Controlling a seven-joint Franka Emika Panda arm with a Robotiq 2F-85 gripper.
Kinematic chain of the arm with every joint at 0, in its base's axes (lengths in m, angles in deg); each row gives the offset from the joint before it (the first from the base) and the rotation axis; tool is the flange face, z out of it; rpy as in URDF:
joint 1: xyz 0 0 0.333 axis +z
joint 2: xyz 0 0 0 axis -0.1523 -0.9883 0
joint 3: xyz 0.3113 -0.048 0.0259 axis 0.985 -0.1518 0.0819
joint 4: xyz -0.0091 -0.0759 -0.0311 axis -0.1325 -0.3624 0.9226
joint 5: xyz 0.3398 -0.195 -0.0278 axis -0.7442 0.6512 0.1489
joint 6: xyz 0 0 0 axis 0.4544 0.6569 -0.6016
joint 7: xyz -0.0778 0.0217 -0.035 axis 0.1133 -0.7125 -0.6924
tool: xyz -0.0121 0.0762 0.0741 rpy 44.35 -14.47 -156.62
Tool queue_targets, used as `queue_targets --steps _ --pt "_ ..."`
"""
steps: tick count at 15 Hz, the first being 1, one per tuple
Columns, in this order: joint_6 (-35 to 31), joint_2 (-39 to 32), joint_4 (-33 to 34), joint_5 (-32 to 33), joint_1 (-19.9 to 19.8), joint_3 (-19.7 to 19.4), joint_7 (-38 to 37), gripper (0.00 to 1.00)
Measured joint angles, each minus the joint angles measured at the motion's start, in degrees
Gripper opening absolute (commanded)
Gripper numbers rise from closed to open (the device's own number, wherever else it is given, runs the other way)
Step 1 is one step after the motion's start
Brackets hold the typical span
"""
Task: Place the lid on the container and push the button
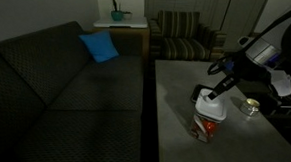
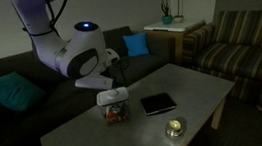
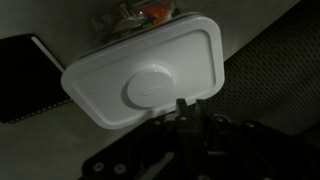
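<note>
The white lid [image 3: 145, 72] lies flat on top of the container, whose red and orange contents show just beyond it [image 3: 140, 12]. In both exterior views the lid [image 1: 210, 100] [image 2: 111, 93] covers the boxy container [image 1: 207, 126] [image 2: 114, 110] on the grey table. My gripper [image 3: 188, 106] hovers at the lid's near edge with its fingers slightly apart and nothing between them. It also shows just above the lid in both exterior views [image 1: 218, 92] [image 2: 103, 83].
A small round shiny tin [image 1: 249, 107] [image 2: 175, 128] stands on the table [image 1: 174, 103] near the container. A flat black notebook [image 2: 158, 103] [image 3: 20, 75] lies beside it. A dark sofa [image 1: 56, 76] with a blue cushion [image 1: 99, 47] and a striped armchair [image 2: 245, 59] border the table.
</note>
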State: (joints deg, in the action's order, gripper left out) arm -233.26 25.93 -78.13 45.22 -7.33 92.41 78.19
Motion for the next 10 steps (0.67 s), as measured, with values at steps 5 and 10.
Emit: queue_targets --steps 5,10 --pt "-5.86 -3.58 0.85 4.59 -1.76 0.28 -0.75 0.0" --pt "-10.22 -6.77 2.79 7.94 -1.57 -0.42 -1.88 0.0"
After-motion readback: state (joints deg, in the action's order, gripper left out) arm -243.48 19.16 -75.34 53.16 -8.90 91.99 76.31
